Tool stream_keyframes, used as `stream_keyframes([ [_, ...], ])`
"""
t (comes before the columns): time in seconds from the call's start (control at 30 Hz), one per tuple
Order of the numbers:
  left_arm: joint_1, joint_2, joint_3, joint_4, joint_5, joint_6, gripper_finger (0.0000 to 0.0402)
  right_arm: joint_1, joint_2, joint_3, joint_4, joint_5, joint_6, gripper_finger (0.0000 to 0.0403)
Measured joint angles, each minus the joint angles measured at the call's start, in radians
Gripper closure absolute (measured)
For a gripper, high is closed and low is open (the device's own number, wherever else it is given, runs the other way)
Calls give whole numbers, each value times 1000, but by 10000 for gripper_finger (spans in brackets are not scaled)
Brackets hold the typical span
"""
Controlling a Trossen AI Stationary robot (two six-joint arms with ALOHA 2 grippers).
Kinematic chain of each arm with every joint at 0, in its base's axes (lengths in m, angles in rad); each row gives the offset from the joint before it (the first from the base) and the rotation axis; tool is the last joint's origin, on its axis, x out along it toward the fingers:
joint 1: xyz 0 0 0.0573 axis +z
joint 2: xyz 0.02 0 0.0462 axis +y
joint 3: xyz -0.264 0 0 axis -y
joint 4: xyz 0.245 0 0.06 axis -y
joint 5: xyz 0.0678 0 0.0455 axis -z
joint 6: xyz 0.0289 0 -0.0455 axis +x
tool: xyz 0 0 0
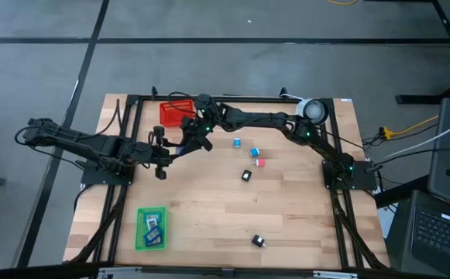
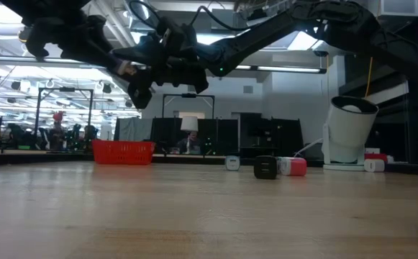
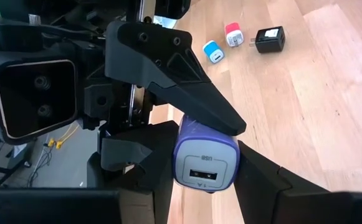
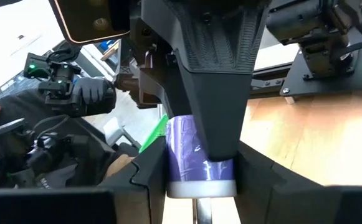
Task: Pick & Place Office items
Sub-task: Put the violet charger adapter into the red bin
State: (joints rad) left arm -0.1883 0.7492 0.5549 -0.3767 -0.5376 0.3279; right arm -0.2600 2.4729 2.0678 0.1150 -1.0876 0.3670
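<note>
A small purple charger block (image 3: 205, 163), with a pale USB face, hangs in the air between both grippers over the table's far left part. My left gripper (image 3: 205, 186) and my right gripper (image 4: 200, 180) meet on it (image 1: 181, 149), each shut on it. In the low view both grippers (image 2: 162, 65) are well above the tabletop and hide the block. Two blue pieces (image 1: 236, 142) (image 1: 254, 152), a pink one (image 1: 260, 162) and two black ones (image 1: 246, 177) (image 1: 258, 242) lie on the wood. My left gripper pinches the purple charger between its two fingers (image 3: 258, 180), on the side walls next to the USB face (image 3: 187, 174). It slants down from the table's left. The block is lifted clear. My right gripper pinches the same block on its other pair of side walls (image 4: 181, 146), near the pale end (image 4: 202, 188). Its fingers (image 4: 149, 174) slant down from the far right, across the left gripper's fingers. The block is clear of the table.
A red mesh basket (image 1: 176, 113) stands at the far edge, just behind the grippers. A flat green tray (image 1: 141, 232) holding small pieces lies near the left front. A white cylinder (image 1: 314, 110) stands at the far right. Bare wood lies between the loose pieces and the tray.
</note>
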Motion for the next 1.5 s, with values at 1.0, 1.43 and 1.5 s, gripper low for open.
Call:
stream_keyframes([
  [1.0, 303, -41, 127, -338, -294, -105, 273, -80, -1, 1, 19, 130, -9, 137],
  [1.43, 629, 109, 127, -64, -34, 64, 273, -27, -1, 1, 20, 129, -28, 138],
  [1.5, 672, 154, 127, -30, 14, 79, 273, -16, -1, 1, 19, 129, -32, 138],
])
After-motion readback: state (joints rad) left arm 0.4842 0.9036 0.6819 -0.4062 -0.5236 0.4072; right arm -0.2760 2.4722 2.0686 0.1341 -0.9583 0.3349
